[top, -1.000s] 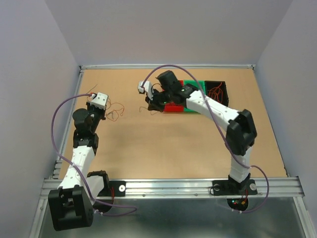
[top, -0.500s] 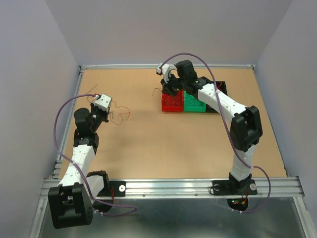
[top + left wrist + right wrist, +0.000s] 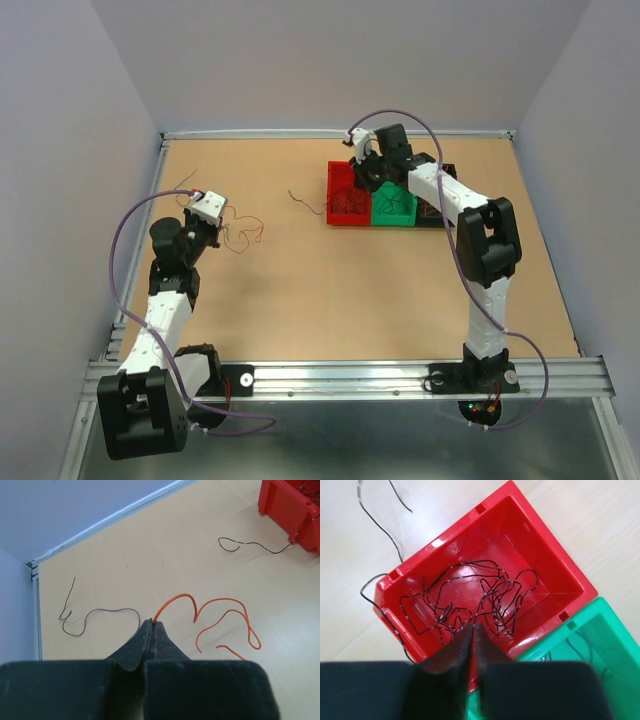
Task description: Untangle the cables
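Note:
My left gripper is shut on one end of a curly red-orange cable that lies on the table to its right; both show in the top view, gripper and cable. A thin grey-black cable lies to its left. My right gripper hangs over the red bin, jaws closed with a black cable of the tangle inside running into their tip. One black cable trails from that bin out onto the table.
A green bin and a black bin with red wires stand right of the red bin. A dark wire lies near the left wall. The table's back rail runs behind the bins.
My right gripper has swung right and back, from left of the bins to over the red bin, dragging a black cable with it. My left gripper has barely moved.

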You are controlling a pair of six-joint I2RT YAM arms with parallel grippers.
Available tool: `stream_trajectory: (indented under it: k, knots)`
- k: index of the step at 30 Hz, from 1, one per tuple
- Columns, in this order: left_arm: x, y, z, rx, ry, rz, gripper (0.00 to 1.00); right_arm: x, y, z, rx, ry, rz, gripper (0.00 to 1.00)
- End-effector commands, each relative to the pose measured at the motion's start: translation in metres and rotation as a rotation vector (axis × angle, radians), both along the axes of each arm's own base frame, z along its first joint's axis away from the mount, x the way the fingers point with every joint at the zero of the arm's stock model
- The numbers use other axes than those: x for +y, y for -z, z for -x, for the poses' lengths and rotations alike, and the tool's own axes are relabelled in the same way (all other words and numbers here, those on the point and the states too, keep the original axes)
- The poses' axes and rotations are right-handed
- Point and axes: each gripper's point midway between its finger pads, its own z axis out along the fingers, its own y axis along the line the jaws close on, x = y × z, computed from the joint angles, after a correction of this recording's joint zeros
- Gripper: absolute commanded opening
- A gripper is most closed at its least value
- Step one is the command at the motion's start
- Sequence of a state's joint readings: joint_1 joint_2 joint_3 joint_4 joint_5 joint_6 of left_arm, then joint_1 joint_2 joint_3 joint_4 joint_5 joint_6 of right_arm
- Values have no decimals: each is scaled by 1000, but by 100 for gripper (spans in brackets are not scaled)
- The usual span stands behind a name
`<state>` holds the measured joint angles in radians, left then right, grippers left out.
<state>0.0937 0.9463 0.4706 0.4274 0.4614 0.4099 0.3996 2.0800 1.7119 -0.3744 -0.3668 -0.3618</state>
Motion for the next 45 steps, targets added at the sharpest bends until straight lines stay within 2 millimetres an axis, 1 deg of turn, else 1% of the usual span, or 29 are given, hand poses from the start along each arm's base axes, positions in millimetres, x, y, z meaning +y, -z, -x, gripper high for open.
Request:
stream_trajectory:
  k: [1, 3, 4, 5, 6, 7, 8, 9, 11, 12, 14, 15, 18, 20, 22, 24, 25, 26, 27, 29, 31, 32, 35, 36, 38, 39, 42, 43, 45]
  knots:
    - [0, -20, -6, -59, 11, -11, 0, 15, -66, 3, -143, -93, -108, 35]
    - [1, -20, -6, -57, 9, -11, 0, 18, -72, 8, -152, -122, -116, 56]
    - [1, -19, -6, -53, 8, -11, 0, 19, -75, 10, -173, -143, -106, 68]
    - [1, -19, -6, -54, 9, -11, 0, 20, -68, 14, -170, -155, -86, 73]
    - [0, -19, -6, -53, 11, -12, 0, 22, -65, 18, -181, -172, -66, 77]
    - [1, -20, -6, -58, 9, -13, 0, 30, -61, 25, -201, -212, -40, 79]
    - [0, -19, -5, -56, 14, -12, 0, 32, -54, 31, -194, -227, -25, 81]
    - [0, -19, -5, -57, 13, -14, 0, 38, -51, 37, -193, -250, -19, 81]
    - [0, -20, -5, -58, 11, -14, 0, 42, -47, 40, -197, -266, -7, 79]
    - [0, -19, -5, -57, 11, -15, 0, 48, -44, 43, -195, -276, 1, 78]
    - [0, -17, -6, -51, 13, -15, 0, 49, -32, 40, -196, -265, 45, 71]
    - [0, -18, -6, -53, 16, -14, 0, 54, -28, 41, -196, -272, 58, 70]
    - [0, -18, -6, -53, 16, -16, 0, 56, -17, 39, -192, -271, 89, 68]
    - [0, -17, -6, -51, 16, -17, 0, 59, -7, 36, -185, -260, 113, 60]
    - [0, -17, -7, -49, 16, -15, 0, 62, 1, 36, -178, -264, 129, 58]
    - [0, -17, -7, -48, 18, -18, 0, 62, 5, 35, -183, -262, 151, 57]
    - [0, -16, -8, -45, 15, -16, 0, 63, 6, 36, -184, -268, 160, 54]
    - [0, -14, -7, -43, 17, -19, 0, 63, 8, 37, -182, -267, 166, 45]
    - [0, -16, -8, -45, 17, -18, 0, 63, 7, 38, -182, -269, 169, 42]
    - [0, -14, -8, -41, 17, -18, 0, 60, 7, 39, -183, -269, 173, 28]
    - [0, -13, -8, -39, 19, -19, 0, 59, 8, 41, -176, -270, 172, 7]
    - [0, -13, -9, -37, 20, -19, 0, 61, 1, 44, -179, -277, 155, 0]
    - [0, -12, -9, -33, 22, -20, 0, 66, -16, 54, -187, -305, 102, 1]
    - [-1, -12, -9, -34, 24, -21, 0, 67, -34, 57, -210, -307, 80, 1]
    - [0, -12, -9, -34, 20, -20, 0, 68, -51, 63, -229, -316, 47, 0]
    - [0, -13, -9, -36, 19, -20, 0, 66, -71, 65, -261, -308, 26, 1]
    - [0, -13, -9, -38, 21, -22, 0, 62, -93, 69, -298, -287, -1, 0]
    - [0, -13, -9, -39, 21, -23, 0, 60, -108, 69, -329, -273, -21, 1]
    - [0, -14, -9, -40, 21, -22, 0, 52, -113, 64, -344, -222, -18, 1]
